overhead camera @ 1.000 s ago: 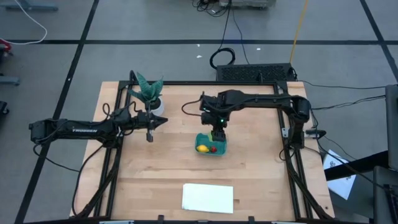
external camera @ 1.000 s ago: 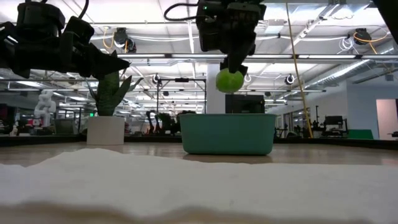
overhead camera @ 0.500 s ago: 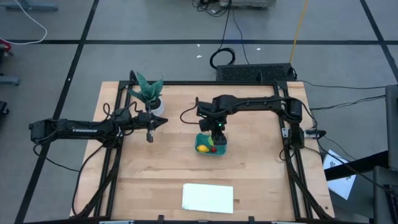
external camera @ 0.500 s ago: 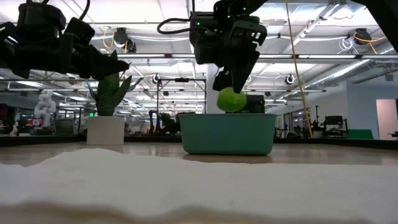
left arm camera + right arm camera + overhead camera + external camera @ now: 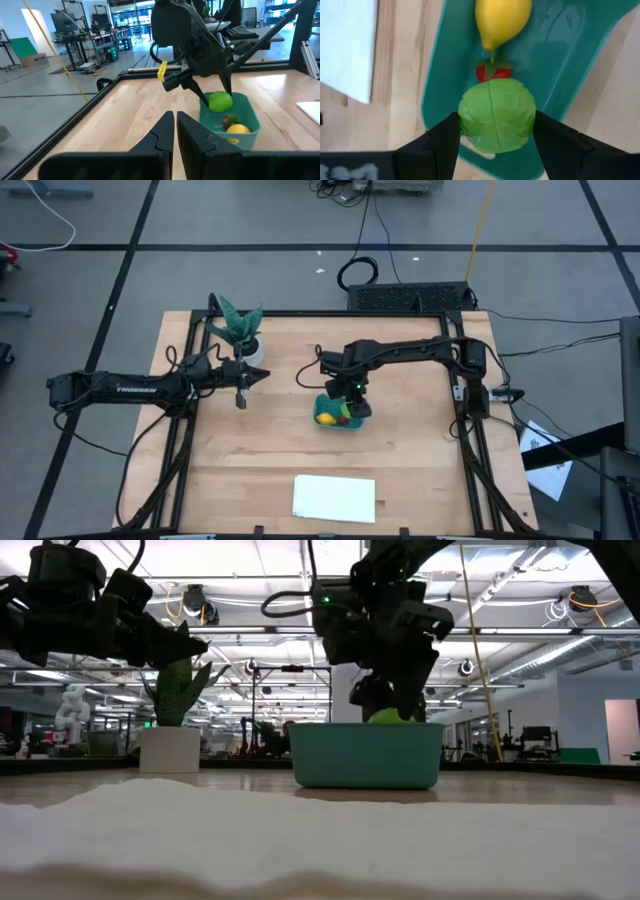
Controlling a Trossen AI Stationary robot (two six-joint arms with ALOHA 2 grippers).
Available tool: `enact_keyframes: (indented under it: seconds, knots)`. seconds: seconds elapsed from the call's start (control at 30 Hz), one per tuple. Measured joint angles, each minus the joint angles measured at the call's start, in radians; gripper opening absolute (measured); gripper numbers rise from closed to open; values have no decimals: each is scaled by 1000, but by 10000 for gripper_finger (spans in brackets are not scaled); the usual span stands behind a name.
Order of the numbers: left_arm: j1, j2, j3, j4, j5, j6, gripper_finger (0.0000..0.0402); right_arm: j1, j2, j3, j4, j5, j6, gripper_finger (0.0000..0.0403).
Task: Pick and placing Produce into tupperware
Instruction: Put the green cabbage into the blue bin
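Teal-blue plastic tupperware tub [image 5: 340, 414], small and shallow with rounded corners, sits near the middle of the pale wooden table [image 5: 420, 470]. Inside it lie two toy pieces: a yellow lemon-like oval [image 5: 501, 20] and a smaller red strawberry-like bit [image 5: 493, 72], touching or nearly touching end to end.

The right pincer [image 5: 495, 131] is clenched on the round bright green ball [image 5: 496, 123], one dark finger pressed on each side of it. The ball hangs between the fingertips directly over the tub's open space, just beside the strawberry bit and level with the tub's rim in the low view. Judging from this, the pincer holds the ball low so it will fall a short way and stay inside the walls instead of bouncing out; releasing appears to be the step remaining.

The left pincer [image 5: 175, 124] waits well apart over the table's left side, its fingers closed together on nothing, near a spiky green plant in a white pot [image 5: 240, 332]. A flat white rectangular sheet [image 5: 334, 498] lies at the table's near edge.
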Motion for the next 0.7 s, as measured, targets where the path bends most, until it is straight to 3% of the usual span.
enact_keyframes:
  seconds: [0.7]
  knots:
    - [0, 0, 0, 0, -7, -2, 26, 42, 0, -42, 94, 30, -87, 215]
